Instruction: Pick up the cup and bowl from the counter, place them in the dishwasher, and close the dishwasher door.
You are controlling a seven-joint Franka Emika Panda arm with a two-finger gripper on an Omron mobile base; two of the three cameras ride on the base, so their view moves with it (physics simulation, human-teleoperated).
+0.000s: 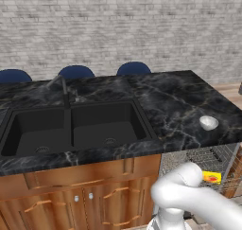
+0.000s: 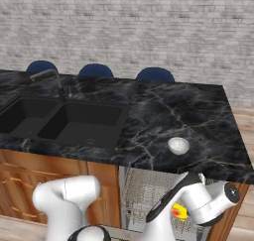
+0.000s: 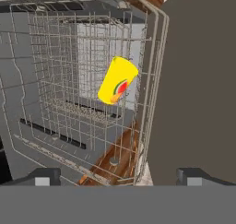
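The cup point(image 3: 118, 80), yellow with a red and green mark, lies on its side in the grey wire rack point(image 3: 60, 57) of the open dishwasher point(image 2: 144, 190). It also shows as the cup point(image 1: 211, 177) and the cup point(image 2: 179, 211) under the counter edge. My gripper point(image 3: 118, 176) hangs above the rack, open, with nothing between its fingertips point(image 3: 44, 176) and apart from the cup. A small white bowl point(image 1: 208, 123) stands upright on the black marble counter point(image 1: 175, 96) near its front right edge, also seen as the bowl point(image 2: 178, 145). The dishwasher door is partly in view, open below the rack.
A black double sink point(image 1: 71, 127) with a faucet point(image 1: 64, 89) is set in the counter's left part. Brown wooden cabinets point(image 1: 80, 196) run below. Three blue chair backs point(image 1: 133, 68) stand behind the counter, before a grey brick wall.
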